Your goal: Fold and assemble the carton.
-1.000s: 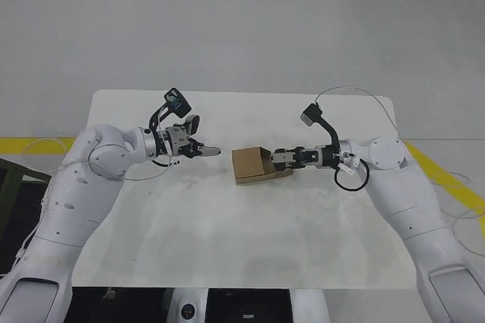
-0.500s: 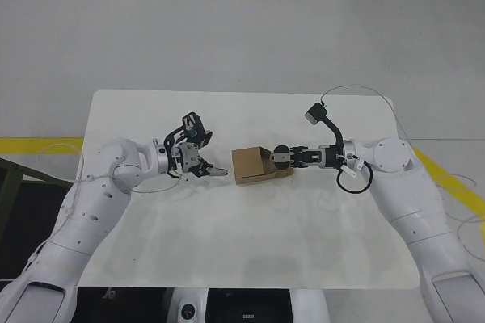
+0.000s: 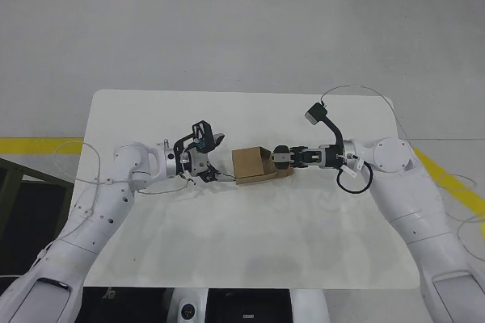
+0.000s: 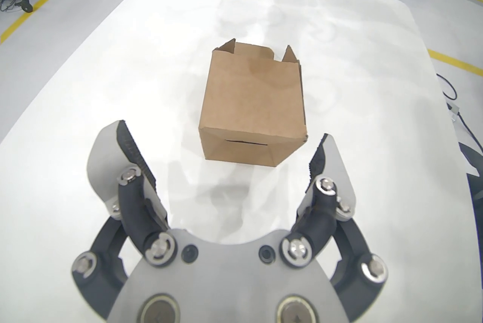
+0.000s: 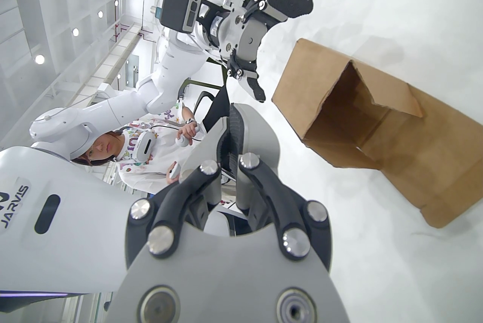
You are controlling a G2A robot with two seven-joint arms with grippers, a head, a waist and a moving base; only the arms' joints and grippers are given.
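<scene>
Carton (image 4: 253, 109) plain brown, slotted end | left hand (image 4: 222, 136) apart | right hand (image 5: 230, 117) together at open end

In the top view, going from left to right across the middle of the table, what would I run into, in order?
left gripper -> carton -> right gripper
</scene>
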